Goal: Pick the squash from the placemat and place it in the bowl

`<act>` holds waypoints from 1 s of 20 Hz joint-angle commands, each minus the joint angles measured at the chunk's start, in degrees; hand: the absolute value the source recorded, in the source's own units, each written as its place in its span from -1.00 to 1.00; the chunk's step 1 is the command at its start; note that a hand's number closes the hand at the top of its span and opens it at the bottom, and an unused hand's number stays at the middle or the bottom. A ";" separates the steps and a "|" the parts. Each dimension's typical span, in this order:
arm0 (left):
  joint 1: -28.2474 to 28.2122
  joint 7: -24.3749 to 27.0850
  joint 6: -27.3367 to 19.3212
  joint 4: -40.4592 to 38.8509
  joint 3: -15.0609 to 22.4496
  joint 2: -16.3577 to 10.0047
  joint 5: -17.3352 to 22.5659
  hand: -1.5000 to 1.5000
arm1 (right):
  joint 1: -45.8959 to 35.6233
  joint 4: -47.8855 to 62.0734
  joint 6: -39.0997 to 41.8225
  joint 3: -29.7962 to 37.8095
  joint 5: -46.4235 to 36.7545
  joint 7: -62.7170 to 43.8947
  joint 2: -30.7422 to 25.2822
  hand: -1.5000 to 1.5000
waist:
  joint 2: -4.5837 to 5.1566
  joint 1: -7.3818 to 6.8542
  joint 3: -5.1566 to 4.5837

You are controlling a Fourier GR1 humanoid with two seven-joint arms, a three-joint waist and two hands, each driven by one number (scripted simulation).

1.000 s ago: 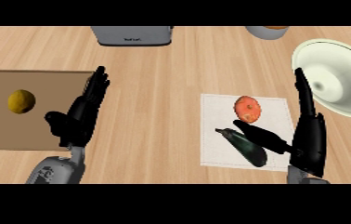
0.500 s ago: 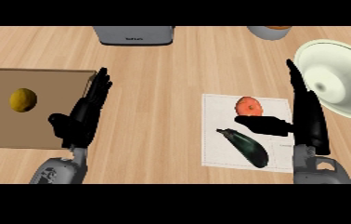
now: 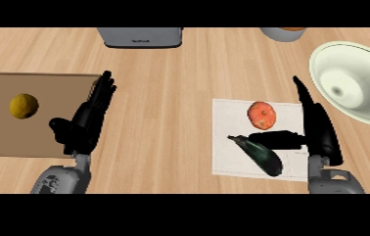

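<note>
Counter [image 3: 180,83] of pale wood, seen steeply from above. At its left edge lies a brown cutting board [image 3: 43,137] carrying a yellow lemon [image 3: 24,106] near the board's left side. The left hand [image 3: 85,122] rests over the board's right edge, fingers straight and together, pointing toward the far edge, holding nothing. A grey appliance [image 3: 141,36] stands at the counter's far edge, left of centre. Right of centre lies a white placemat [image 3: 230,117]. The squash [image 3: 262,115] sits near the placemat's far edge: a small, round, orange-red body, slightly taller than wide, with faint ribbing and a paler highlight. Toward the placemat's near edge lies a dark, elongated eggplant [image 3: 262,155], set diagonally. The right hand [image 3: 318,129] stands over the placemat's right edge, fingers straight and aimed at the far edge, thumb spread leftward between squash and eggplant; whether the thumb touches either cannot be told, and the hand grasps nothing. A grey container [image 3: 283,33] sits at the far edge. A large off-white bowl [image 3: 325,63] occupies the counter's right edge, well apart from the squash.
</note>
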State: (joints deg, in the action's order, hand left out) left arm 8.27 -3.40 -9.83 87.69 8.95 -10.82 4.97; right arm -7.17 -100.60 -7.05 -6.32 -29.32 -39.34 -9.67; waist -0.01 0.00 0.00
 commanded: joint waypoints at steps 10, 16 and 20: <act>0.07 -2.74 1.14 2.01 -1.66 3.37 -3.52 0.00 | 9.09 -7.34 0.52 1.61 5.18 9.32 3.46 -1.00 | -0.08 0.25 0.00; -0.26 -0.93 3.46 0.33 -3.19 4.26 -4.86 0.00 | 7.79 2.05 -2.74 3.68 6.66 16.74 6.77 -1.00 | -0.01 0.10 0.00; -1.11 -5.17 2.56 4.67 -2.69 5.45 -5.86 0.00 | 7.08 1.50 -1.63 3.94 8.36 14.79 7.60 -1.00 | -0.04 0.07 0.01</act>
State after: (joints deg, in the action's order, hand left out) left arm 7.90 -6.40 -6.50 90.25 5.54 -6.85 0.51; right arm -2.91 -97.10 -8.72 -1.79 -22.03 -24.87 -3.35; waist -0.02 0.00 0.00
